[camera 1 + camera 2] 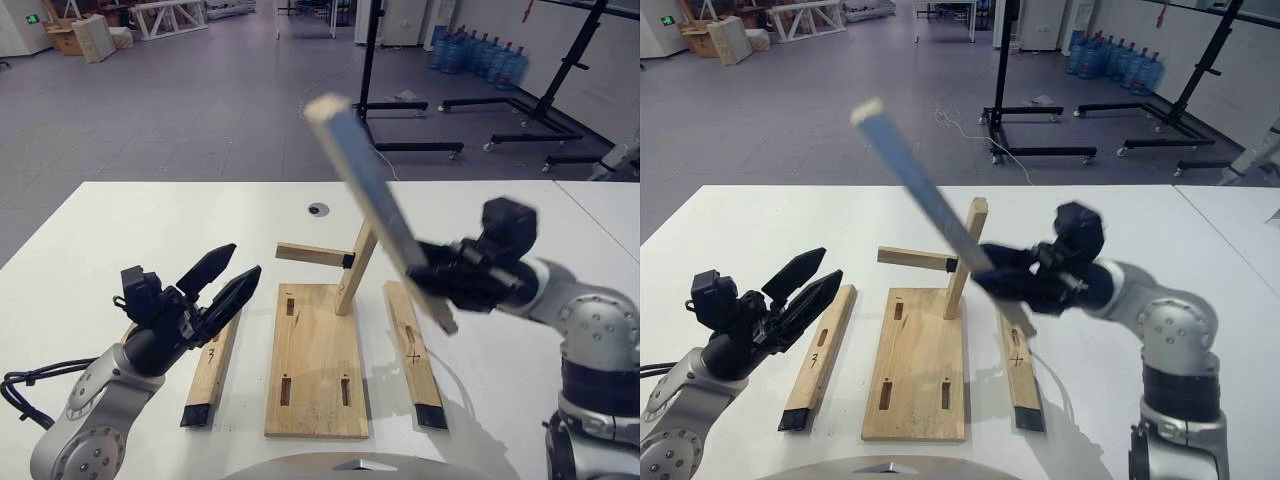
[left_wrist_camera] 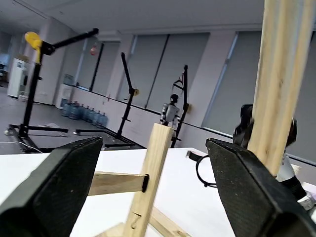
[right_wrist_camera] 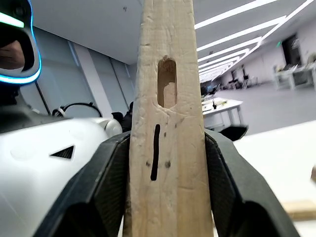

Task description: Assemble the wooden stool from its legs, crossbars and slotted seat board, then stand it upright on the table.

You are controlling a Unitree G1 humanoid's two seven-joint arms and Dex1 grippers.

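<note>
The slotted seat board (image 1: 315,360) lies flat in the middle of the table. One leg (image 1: 355,267) stands tilted in it, with a crossbar (image 1: 310,254) sticking out to the left. My right gripper (image 1: 440,275) is shut on another wooden leg (image 1: 375,195), held slanting up and away above the board; its slot (image 3: 167,83) is visible in the right wrist view. Two more legs lie flat, one left (image 1: 213,368) and one right (image 1: 415,352) of the board. My left gripper (image 1: 228,278) hangs open high above the left leg, nothing between its fingers.
A small round hole (image 1: 318,209) sits in the white table (image 1: 150,230) behind the board. Black metal stands (image 1: 400,100) and water bottles (image 1: 480,50) are on the floor beyond the table. Bare tabletop lies at the far left and back.
</note>
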